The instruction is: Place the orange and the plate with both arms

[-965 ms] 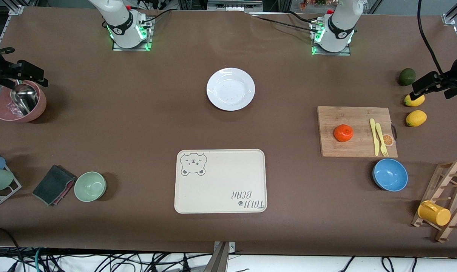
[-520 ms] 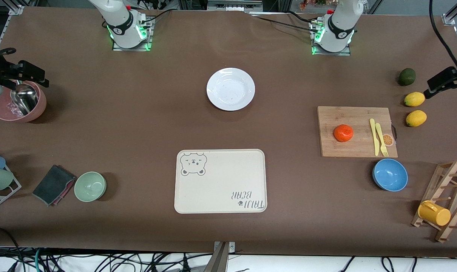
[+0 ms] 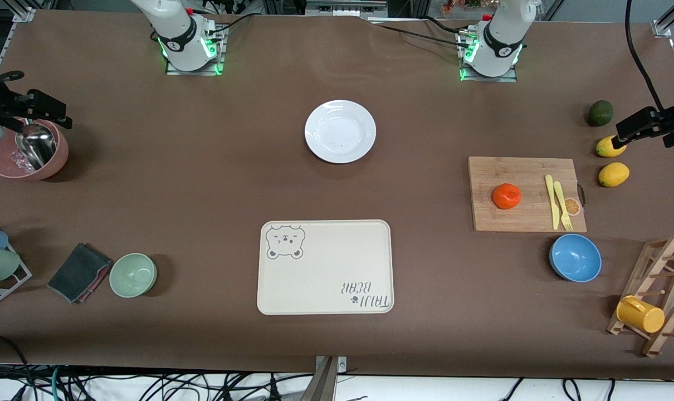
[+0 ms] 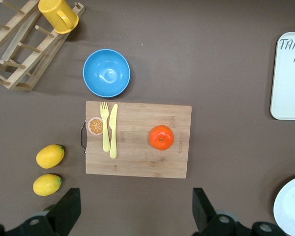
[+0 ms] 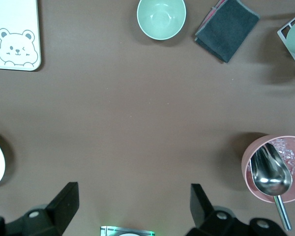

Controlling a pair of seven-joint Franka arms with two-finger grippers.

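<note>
— Left claw (image 4: 132, 216)? Spread wide and holding nothing, high over the desk (image 3: 203, 184) by the lemons (image 3: 613, 174).
— Right claw (image 5: 132, 209)? Likewise released, up over the pink bowl (image 3: 28, 156).
— Orange (image 3: 507, 196)? On the wooden cutting board (image 3: 526, 194), beside the yellow cutlery (image 3: 557, 201).
— Plate (image 3: 340, 131)? Bare mid-desk, farther from the camera than the bear tray (image 3: 325, 267).

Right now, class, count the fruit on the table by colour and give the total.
Orange: 1, the orange on the board
Yellow: 2, one lemon, another lemon
Dark green: 1, an avocado-like fruit
Total: 4
</note>
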